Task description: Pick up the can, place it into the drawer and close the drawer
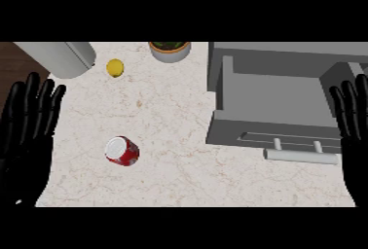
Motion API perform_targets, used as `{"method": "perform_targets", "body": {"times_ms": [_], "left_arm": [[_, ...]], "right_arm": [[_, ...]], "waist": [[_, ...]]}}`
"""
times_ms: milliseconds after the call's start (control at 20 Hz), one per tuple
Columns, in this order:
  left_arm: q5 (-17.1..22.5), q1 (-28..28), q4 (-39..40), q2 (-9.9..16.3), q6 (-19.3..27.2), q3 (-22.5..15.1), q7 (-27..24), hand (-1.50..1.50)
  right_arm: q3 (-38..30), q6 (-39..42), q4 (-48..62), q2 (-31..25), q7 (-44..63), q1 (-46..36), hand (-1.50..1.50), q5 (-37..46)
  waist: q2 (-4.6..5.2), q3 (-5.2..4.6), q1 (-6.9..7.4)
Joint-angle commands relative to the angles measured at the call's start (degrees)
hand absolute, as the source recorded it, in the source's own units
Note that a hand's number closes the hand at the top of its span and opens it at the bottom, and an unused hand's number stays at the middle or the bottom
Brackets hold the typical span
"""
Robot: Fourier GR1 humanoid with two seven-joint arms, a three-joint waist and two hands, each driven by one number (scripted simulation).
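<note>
Even, soft light; faint shadow under drawer [277, 104] front on counter [173, 112]; no glare.

The can [121, 151] lies on the counter [173, 112], left of the open drawer [277, 99]. Behind it sit a lemon [115, 67] and, further right, a pot [170, 50]. Hands flank the scene: left [25, 131], right [354, 121].

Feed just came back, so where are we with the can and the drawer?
Done: only the drawer standing open and empty. In hand: nothing; the left hand and right hand rest open at the view's edges. Left: everything. The can sits on the counter, left of the drawer, to be picked up, placed inside, and the drawer closed.
</note>
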Motion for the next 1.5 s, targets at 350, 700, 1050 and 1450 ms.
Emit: {"method": "perform_targets", "body": {"times_ms": [350, 700, 1050, 1450], "left_arm": [[-5.1, 10.4, 0.7, -1.1, 0.0, -8.8, 10.7, -1.50], [-9.5, 9.8, -8.2, -2.2, 2.7, -12.9, 23.7, -1.50], [-7.7, 15.5, -11.7, -2.4, 2.6, -11.8, 23.9, -1.50], [-6.2, 14.4, -10.0, -2.2, 2.3, -7.5, 24.8, -1.50]], "right_arm": [[-0.9, -2.5, 4.5, 1.1, 10.4, 3.8, -1.50, 1.1], [-3.9, 0.5, 2.2, 0.2, 8.5, 10.0, -1.50, -2.7], [-2.7, 2.6, -0.8, 1.7, 7.1, 15.1, -1.50, -2.1], [-6.1, 4.3, -2.3, 0.7, 8.2, 14.8, -1.50, -3.5]], "waist": [[-1.15, -0.13, -3.82], [-1.54, -0.17, -4.34], [-1.56, -0.22, -4.12], [-1.55, -0.23, -4.16]]}}
